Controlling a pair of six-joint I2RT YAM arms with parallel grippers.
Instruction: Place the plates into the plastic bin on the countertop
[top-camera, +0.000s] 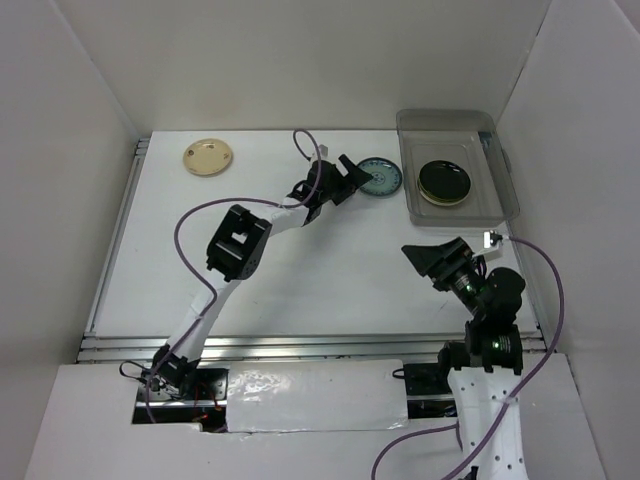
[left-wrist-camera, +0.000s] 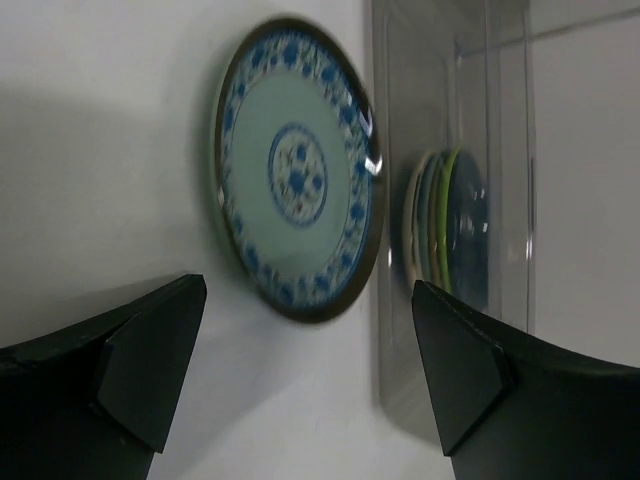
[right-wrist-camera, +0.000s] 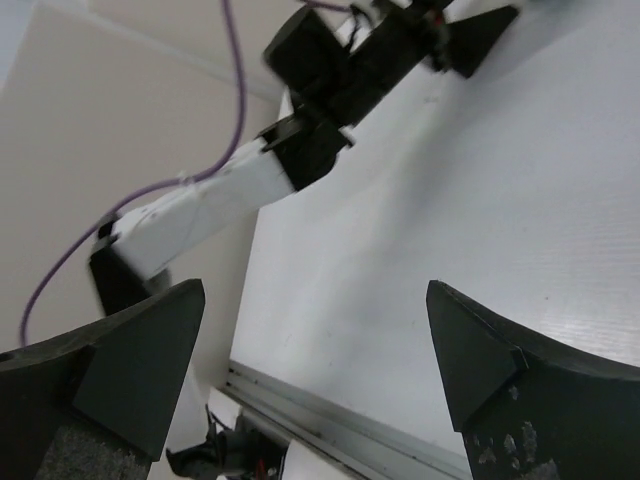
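Reaching for: the blue-patterned plate (left-wrist-camera: 298, 170), which lay flat on the countertop (top-camera: 300, 270), just left of the plastic bin (top-camera: 455, 122) and outside its wall.
Bin contents: a stack of plates (top-camera: 446, 180) with a black one on top; through the clear wall I made out green and blue edges beneath it.
Left claw (left-wrist-camera: 305, 300): released, with the jaws spread wide just left of the plate and touching nothing.
Other plate: a cream plate (top-camera: 208, 157) sat at the far left, well apart from the rest.
Right claw (right-wrist-camera: 315, 290): released and empty, hovering over bare countertop on the near side of the bin.
Risk, as I judged it: since the plate lay flat, a finger could skid over the rim and shove it against the bin wall instead of getting under it. A shallow pinch on the edge might also slip during the lift over the wall and knock the stack.
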